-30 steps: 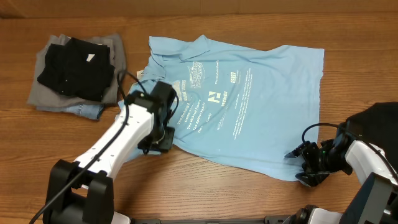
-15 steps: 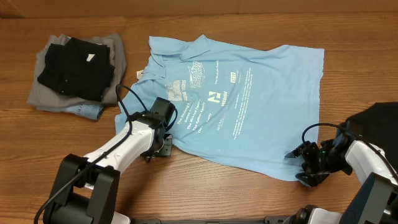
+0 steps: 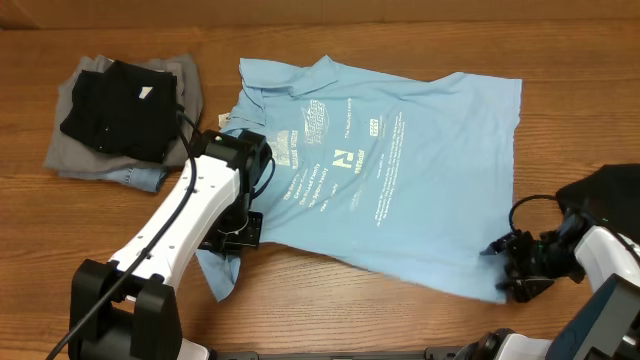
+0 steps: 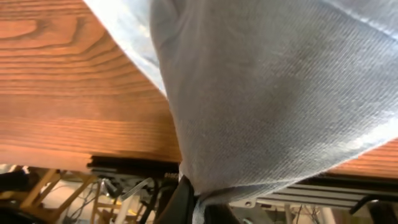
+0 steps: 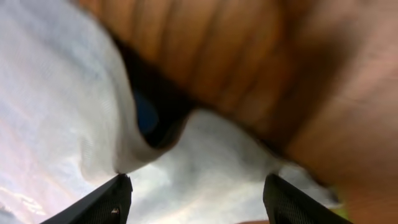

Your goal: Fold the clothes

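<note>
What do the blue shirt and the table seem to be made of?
The blue shirt: soft matte knit, perhaps cotton or a blend; fine ribbed texture shows in the left wrist view. The table: wood or wood-look laminate, smooth, slightly glossy; brown grain lines show.

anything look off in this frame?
Nothing damaged. The blue shirt lies skewed on the table; one corner trails toward the near edge, pinched in the left gripper. The right gripper sits open at the opposite hem.
</note>
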Controlling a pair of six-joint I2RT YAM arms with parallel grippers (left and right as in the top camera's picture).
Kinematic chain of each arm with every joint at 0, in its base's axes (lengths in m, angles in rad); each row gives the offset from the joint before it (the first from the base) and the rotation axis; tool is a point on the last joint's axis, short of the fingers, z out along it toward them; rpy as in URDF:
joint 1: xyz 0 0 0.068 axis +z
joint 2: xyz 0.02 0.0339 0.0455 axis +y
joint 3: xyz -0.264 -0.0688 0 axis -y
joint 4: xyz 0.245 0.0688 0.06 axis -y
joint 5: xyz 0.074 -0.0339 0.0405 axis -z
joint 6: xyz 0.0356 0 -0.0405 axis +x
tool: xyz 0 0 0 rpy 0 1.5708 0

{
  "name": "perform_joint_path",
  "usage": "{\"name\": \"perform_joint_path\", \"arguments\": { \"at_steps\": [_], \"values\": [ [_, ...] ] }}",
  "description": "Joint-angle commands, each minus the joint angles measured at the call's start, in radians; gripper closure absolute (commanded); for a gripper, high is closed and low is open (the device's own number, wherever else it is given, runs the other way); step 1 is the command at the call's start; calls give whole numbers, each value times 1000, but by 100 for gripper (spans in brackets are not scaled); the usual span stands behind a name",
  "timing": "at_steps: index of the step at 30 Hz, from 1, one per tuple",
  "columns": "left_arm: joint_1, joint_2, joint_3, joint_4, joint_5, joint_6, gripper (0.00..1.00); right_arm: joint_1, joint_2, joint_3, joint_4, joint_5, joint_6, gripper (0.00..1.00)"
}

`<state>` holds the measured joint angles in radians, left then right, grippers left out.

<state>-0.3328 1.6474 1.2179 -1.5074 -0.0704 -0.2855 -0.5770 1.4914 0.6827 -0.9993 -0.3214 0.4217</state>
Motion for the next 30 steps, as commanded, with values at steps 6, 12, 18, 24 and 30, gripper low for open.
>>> {"name": "perform_joint_path", "arguments": {
  "at_steps": [6,12,18,24,30],
  "values": [
    [10,-6,16,0,-53,24,95,-21,5,23,-68,23,-25,32],
    [10,-6,16,24,-53,24,92,-19,5,-7,-47,117,113,66],
    [13,-6,16,27,-58,43,93,-21,5,-47,82,162,156,90],
    [13,-6,16,24,-64,46,92,-21,5,-48,61,47,-19,44],
    [13,-6,16,34,-65,47,91,-19,5,-66,82,29,-48,56]
  ]
}}
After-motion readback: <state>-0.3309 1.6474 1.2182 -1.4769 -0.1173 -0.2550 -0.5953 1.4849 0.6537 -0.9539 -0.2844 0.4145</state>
